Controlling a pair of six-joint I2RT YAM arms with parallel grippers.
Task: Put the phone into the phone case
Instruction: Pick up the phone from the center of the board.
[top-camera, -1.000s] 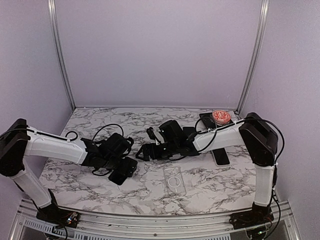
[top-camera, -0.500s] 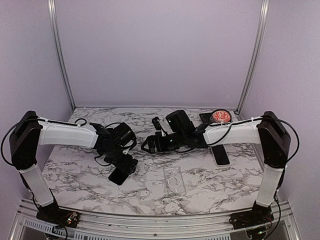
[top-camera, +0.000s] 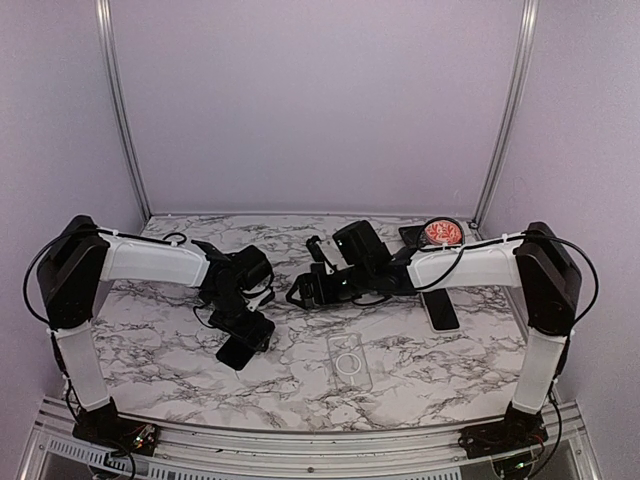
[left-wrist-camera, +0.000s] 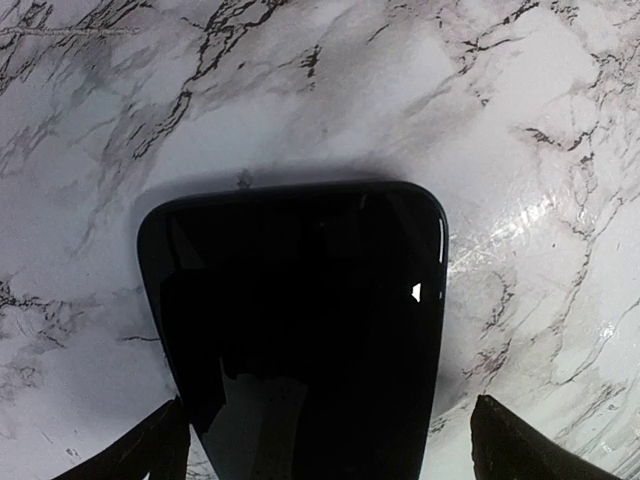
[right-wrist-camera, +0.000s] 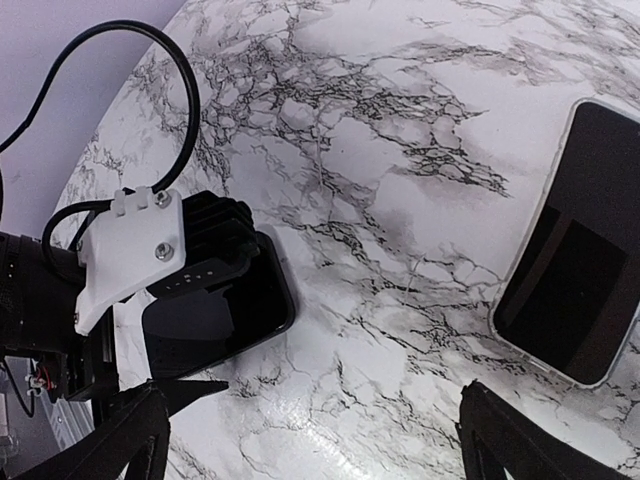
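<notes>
On the marble table (top-camera: 150, 340) the phone (left-wrist-camera: 295, 300) lies flat, screen up, at about 8 o'clock from the middle. The left gripper (left-wrist-camera: 328, 402) hangs directly over it, and its fingers (left-wrist-camera: 150, 450) are spread wide, one on each side of the phone's near end, with neither pressing on it. The phone's rounded far edge and both long edges have bare marble beside them. The phone case (top-camera: 350, 363) lies open side up at 6 o'clock, close to the front edge, apart from the phone and with marble showing on every side. In the right wrist view a pale rim frames a dark slab, which is not the case. The right gripper (right-wrist-camera: 320, 400) sits near the centre of the table pointing toward 9 o'clock, its fingers (right-wrist-camera: 520, 440) parted and holding nothing. A dark slab (top-camera: 441, 312) lies at 3 o'clock, partly under the right forearm, and a red-lidded tub (top-camera: 442, 233) stands in the back corner at 1 o'clock. For markings, we see a ring (top-camera: 348, 362) printed on the case back. The pattern on the tub's lid is too small to read.
</notes>
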